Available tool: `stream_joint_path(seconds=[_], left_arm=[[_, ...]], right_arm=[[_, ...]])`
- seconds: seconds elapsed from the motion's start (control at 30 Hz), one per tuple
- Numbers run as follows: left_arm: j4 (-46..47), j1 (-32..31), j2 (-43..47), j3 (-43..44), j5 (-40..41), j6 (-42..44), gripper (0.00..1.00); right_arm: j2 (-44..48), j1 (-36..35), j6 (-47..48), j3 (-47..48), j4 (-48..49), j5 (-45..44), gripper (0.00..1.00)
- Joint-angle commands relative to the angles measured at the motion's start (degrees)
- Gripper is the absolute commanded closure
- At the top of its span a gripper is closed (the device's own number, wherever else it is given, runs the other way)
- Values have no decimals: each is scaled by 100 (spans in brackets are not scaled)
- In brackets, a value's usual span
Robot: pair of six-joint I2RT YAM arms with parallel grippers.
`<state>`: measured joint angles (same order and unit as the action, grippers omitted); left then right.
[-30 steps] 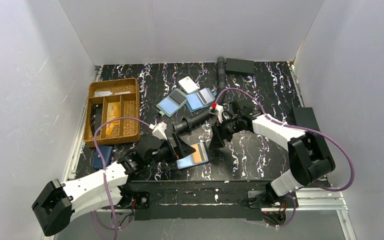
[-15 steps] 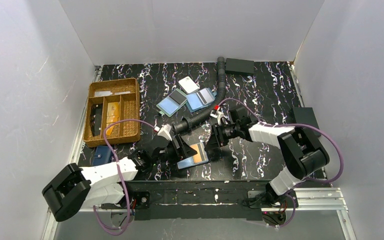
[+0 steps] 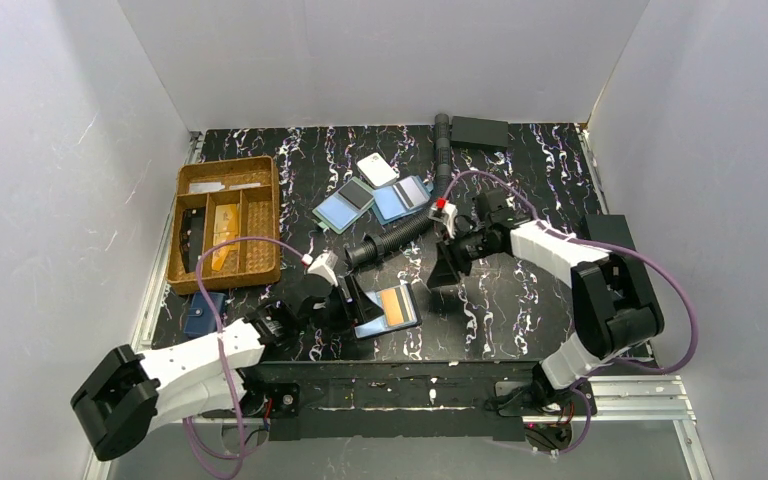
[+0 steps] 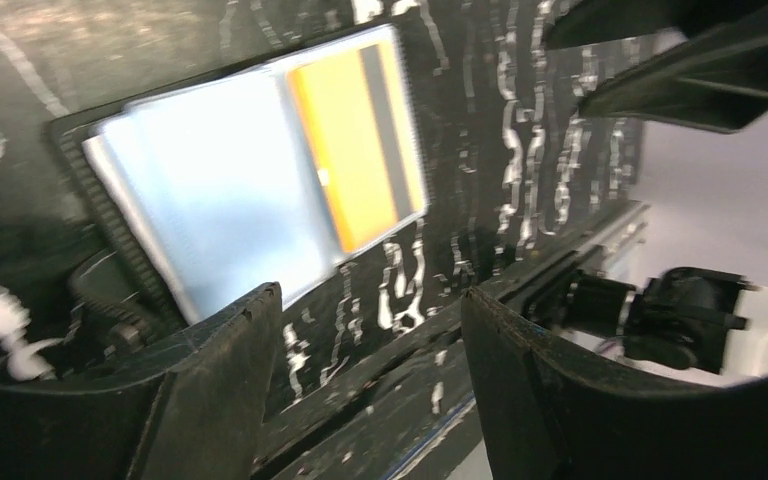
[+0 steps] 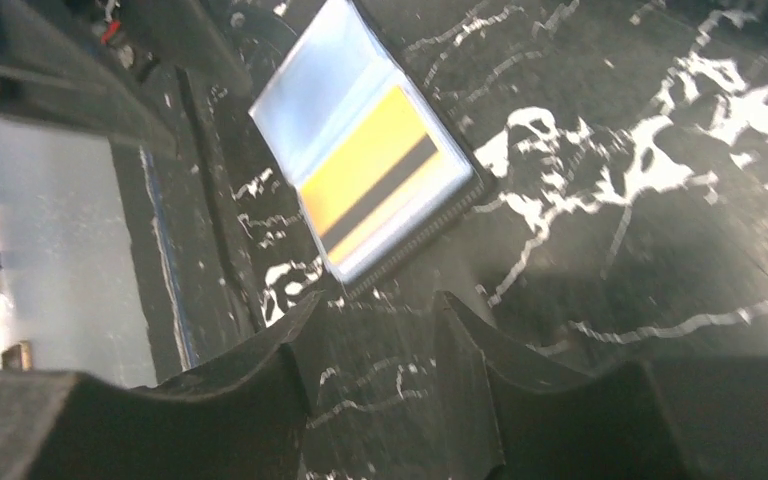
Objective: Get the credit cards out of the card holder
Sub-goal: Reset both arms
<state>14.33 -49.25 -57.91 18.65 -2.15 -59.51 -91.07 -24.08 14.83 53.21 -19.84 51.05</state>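
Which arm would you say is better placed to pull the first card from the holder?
Probably left: the left hand, open, sits beside the card holder by the pale blue card; the right hand hangs farther off.

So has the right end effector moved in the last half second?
Yes. In the top view the right end effector has backed off to the right, away from the open card holder, which stayed put.

The black marbled table (image 3: 520,295) is carrying the open card holder (image 3: 387,308) lying just right of the left gripper (image 3: 348,298), a navy pouch (image 3: 203,312) and wicker tray (image 3: 225,232) sitting well to its left, and a ribbed hose (image 3: 400,235) and white tag (image 3: 377,169) lying beyond the right gripper (image 3: 447,268).
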Motion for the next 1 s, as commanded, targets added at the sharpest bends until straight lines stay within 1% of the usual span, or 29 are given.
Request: stream_joint_path(seconds=[0.0, 0.13, 0.17, 0.2, 0.27, 0.3, 0.4, 0.47, 0.5, 0.53, 0.63, 0.67, 0.73, 0.8, 0.9, 0.97], left_arm=[[-2319, -23, 524, 546, 702, 541, 35], [-3752, -23, 1085, 987, 1176, 947, 33], [-4012, -17, 1264, 1101, 1295, 1055, 30], [-4263, -10, 1430, 1210, 1403, 1173, 24], [-4604, 2, 1822, 1452, 1588, 1455, 8], [-4702, 14, 2007, 1567, 1656, 1638, 2], [-4959, 150, 2475, 2002, 1766, 2203, 2], [-5146, 424, 2630, 2305, 1733, 2509, 2], [-5196, 603, 2669, 2437, 1625, 2650, 2], [-5218, 850, 2678, 2537, 1460, 2802, 2], [-5105, 1785, 2552, 2673, 330, 3005, 2], [-5046, 2094, 2481, 2674, -154, 3007, 2], [-4957, 2583, 2346, 2725, -804, 2957, 2], [-4968, 2808, 2281, 2891, -1065, 2928, 2], [-5113, 2840, 2243, 3331, -1081, 3018, 2], [-5242, 2840, 2224, 3688, -1095, 3066, 2]], right_arm=[[536, 503, 1753, 328, -1436, -2, 47], [1139, 1200, 1874, 199, -1388, -412, 43], [1305, 1377, 1821, 139, -1273, -484, 41], [1462, 1543, 1752, 80, -1187, -554, 38], [1753, 1800, 1594, -41, -985, -728, 32], [1887, 1901, 1490, -85, -891, -850, 27], [2227, 2165, 1237, -86, -804, -1140, 14], [2419, 2328, 1059, 53, -879, -1364, 6], [2479, 2344, 946, 153, -906, -1502, 3], [2541, 2514, 776, 272, -913, -1659, 2], [2686, 2680, -24, 767, -843, -2355, 2], [2721, 2706, -309, 934, -849, -2577, 2], [2791, 2715, -745, 1314, -992, -2973, 2], [2884, 2715, -1156, 1696, -1150, -3223, 2], [3151, 2715, -1571, 2112, -1237, -3537, 2], [3353, 2715, -1664, 2404, -1290, -3535, 2]])
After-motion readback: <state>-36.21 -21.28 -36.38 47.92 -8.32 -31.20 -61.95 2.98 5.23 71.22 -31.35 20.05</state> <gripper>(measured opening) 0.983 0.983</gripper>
